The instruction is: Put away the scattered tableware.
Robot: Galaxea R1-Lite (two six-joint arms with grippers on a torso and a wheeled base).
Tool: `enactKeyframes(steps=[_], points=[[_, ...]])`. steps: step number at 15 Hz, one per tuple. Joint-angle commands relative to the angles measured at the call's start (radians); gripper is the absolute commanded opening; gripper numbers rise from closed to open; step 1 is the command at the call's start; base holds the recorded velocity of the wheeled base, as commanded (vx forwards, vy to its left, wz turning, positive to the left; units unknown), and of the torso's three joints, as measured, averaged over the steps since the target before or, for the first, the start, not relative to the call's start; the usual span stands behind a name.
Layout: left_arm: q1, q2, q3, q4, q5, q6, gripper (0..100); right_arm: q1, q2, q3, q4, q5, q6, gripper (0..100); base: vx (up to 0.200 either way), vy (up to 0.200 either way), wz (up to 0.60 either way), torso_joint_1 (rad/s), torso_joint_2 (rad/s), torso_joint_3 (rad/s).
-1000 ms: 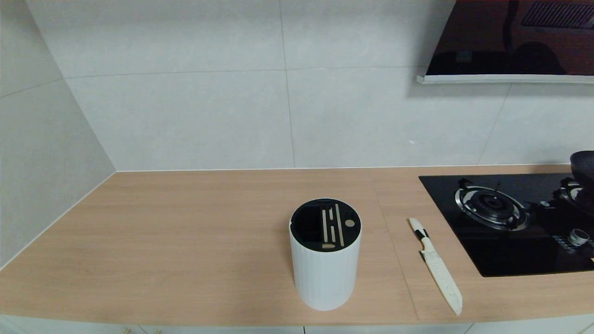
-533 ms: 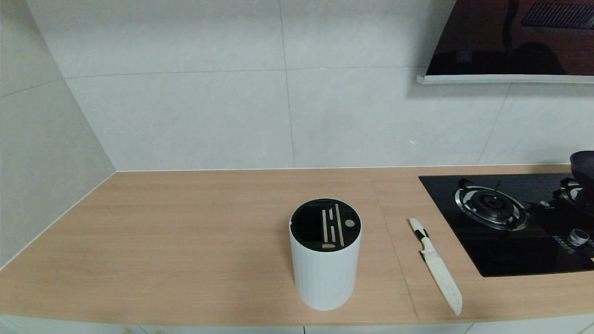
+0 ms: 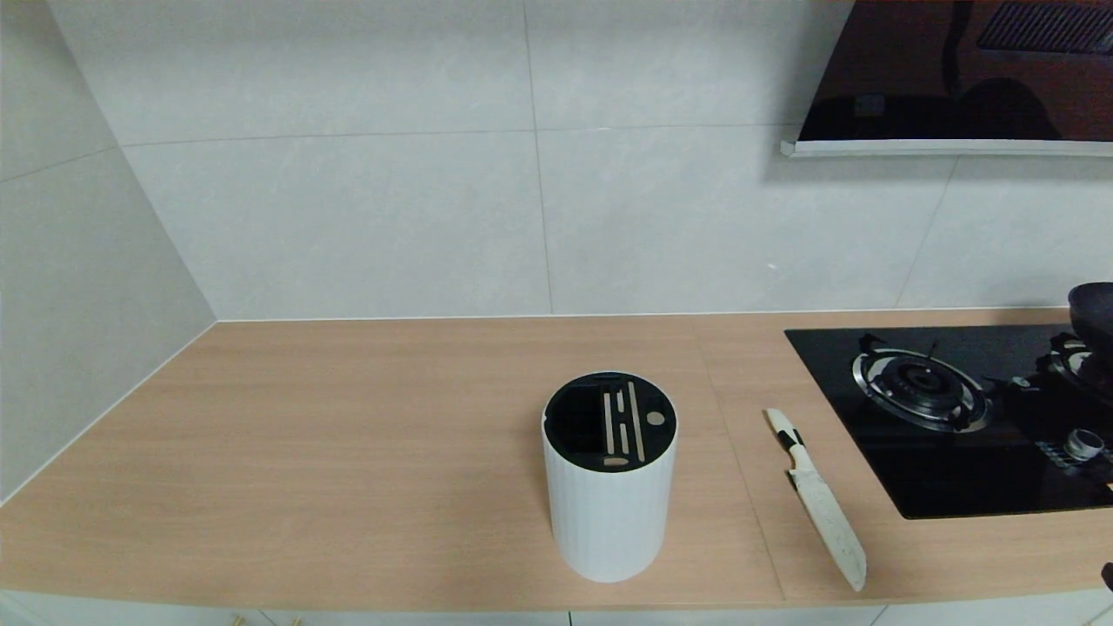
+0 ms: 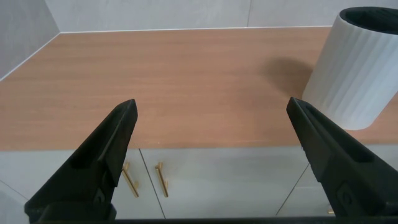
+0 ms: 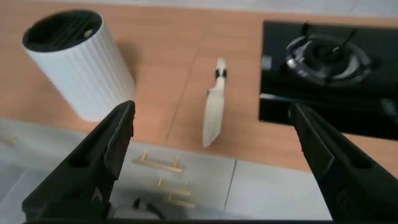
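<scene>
A white ribbed knife holder point(image 3: 609, 504) with a black slotted top stands on the wooden counter point(image 3: 348, 452) near its front edge. To its right a white knife point(image 3: 817, 500) lies flat, handle toward the wall and blade toward the front edge. My left gripper point(image 4: 211, 109) is open in front of the counter's edge, with the holder point(image 4: 357, 68) off to one side. My right gripper point(image 5: 211, 112) is open above the counter's front edge, and the knife point(image 5: 212, 121) lies below, between its fingers in the picture. The holder point(image 5: 78, 62) stands beside it.
A black gas stove point(image 3: 956, 417) takes up the counter's right end, with a dark pan point(image 3: 1094, 313) at its far edge. Tiled walls close the back and left. Cabinet fronts with gold handles point(image 4: 161, 180) lie below the counter edge.
A small dark part has come into the lower right corner of the head view. The holder and the knife have not moved.
</scene>
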Motion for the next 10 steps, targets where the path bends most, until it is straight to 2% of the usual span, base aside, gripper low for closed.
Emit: enactKeyframes(steps=[1, 3, 7, 10], points=[[0.000, 0.000, 0.000, 0.000, 0.000, 0.001, 100, 0.106, 0.208, -0.105, -0.001, 0.000, 0.014, 100, 0.000, 0.000, 0.00, 0.000, 0.00, 0.000], [0.000, 0.002, 0.000, 0.000, 0.001, -0.001, 100, 0.152, 0.337, -0.180, -0.007, -0.016, 0.012, 100, 0.000, 0.000, 0.00, 0.000, 0.00, 0.000], [0.000, 0.002, 0.000, 0.000, 0.000, -0.001, 100, 0.154, 0.502, -0.258, -0.032, -0.011, 0.008, 100, 0.000, 0.000, 0.00, 0.000, 0.00, 0.000], [0.000, 0.002, 0.000, 0.000, 0.001, -0.001, 100, 0.154, 0.656, -0.264, -0.138, -0.013, 0.006, 100, 0.000, 0.000, 0.00, 0.000, 0.00, 0.000]])
